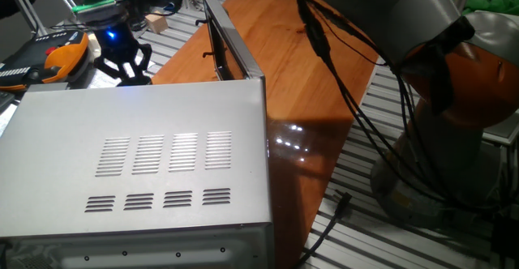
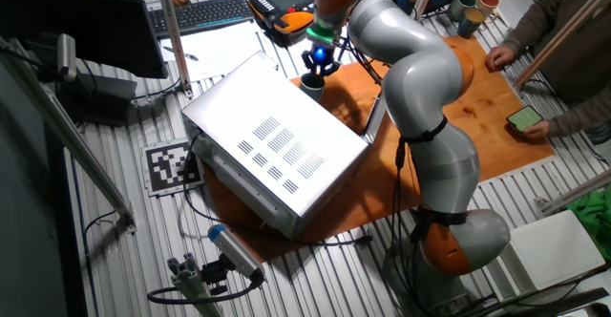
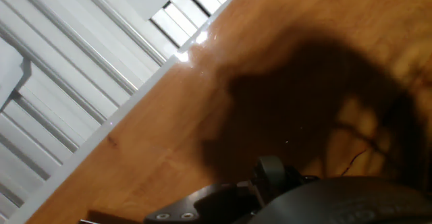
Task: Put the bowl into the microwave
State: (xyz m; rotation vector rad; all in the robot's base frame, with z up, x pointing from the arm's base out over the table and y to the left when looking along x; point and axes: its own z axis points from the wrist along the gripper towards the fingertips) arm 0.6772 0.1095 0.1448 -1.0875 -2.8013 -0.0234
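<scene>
Got gripper [image 2: 318, 62] at bowl [image 2: 312, 85] behind microwave [image 1: 138, 168]. Can't tell finger spread. Door [image 1: 223, 38] open, ready.

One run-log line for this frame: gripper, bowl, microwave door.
gripper: at bowl, grip state unclear | bowl: behind microwave, not inside | microwave: door open

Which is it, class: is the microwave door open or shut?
Open. In one fixed view the dark-framed door stands swung away from the front of the microwave, seen edge-on beyond its corner above the wooden board.
</scene>
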